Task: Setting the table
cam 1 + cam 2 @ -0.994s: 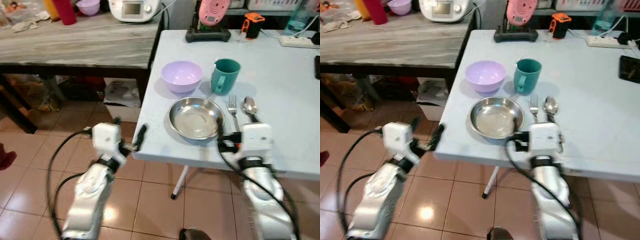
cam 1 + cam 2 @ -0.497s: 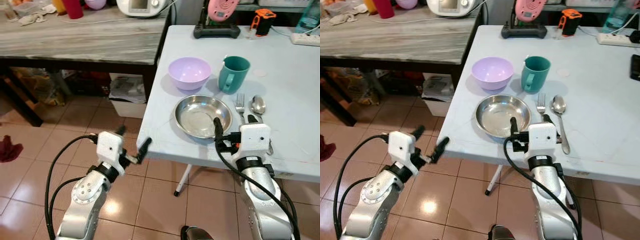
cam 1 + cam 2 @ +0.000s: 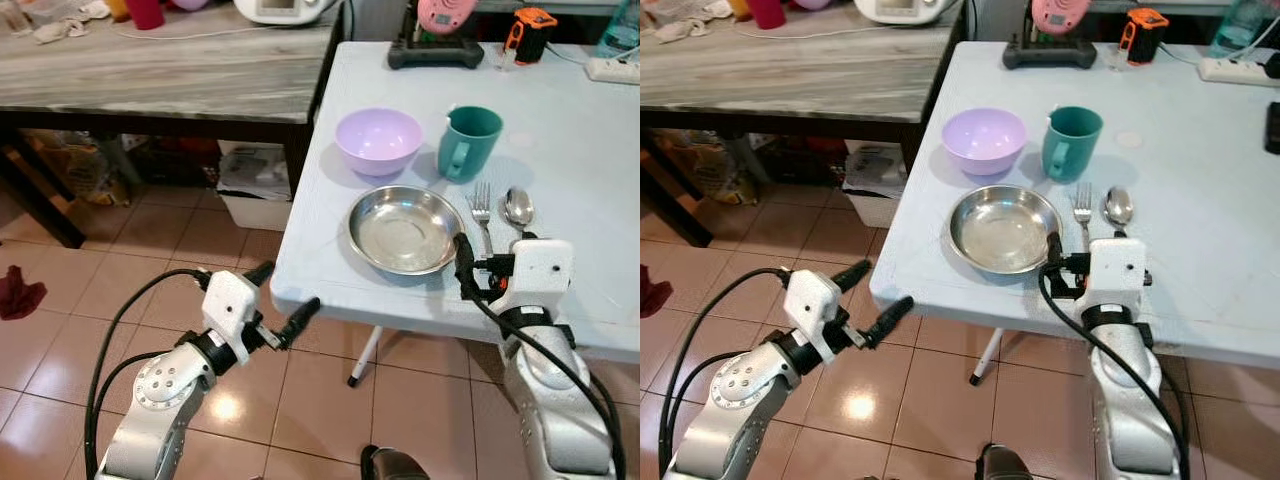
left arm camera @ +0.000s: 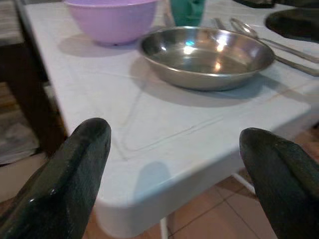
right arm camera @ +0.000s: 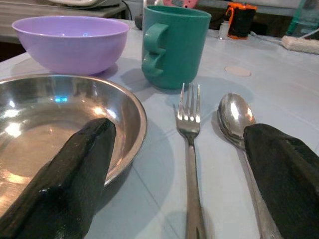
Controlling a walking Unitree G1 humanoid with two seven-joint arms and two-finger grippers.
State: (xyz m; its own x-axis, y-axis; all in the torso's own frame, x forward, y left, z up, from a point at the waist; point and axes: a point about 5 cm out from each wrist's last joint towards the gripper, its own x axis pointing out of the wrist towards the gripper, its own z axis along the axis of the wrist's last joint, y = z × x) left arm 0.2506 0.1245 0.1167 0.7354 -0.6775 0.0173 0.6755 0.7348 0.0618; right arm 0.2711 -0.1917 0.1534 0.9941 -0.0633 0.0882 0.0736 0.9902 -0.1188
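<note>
Both arms are silver metal with a shiny rounded shell, and each ends in a white boxy wrist block. Left gripper [image 3: 284,302] and right gripper [image 3: 492,267] each have two long black fingers, glossy and rounded at the tips in the wrist views. Thick black cables loop out from each white block and run back along the forearm. A black collar sits between block and silver shell.
</note>
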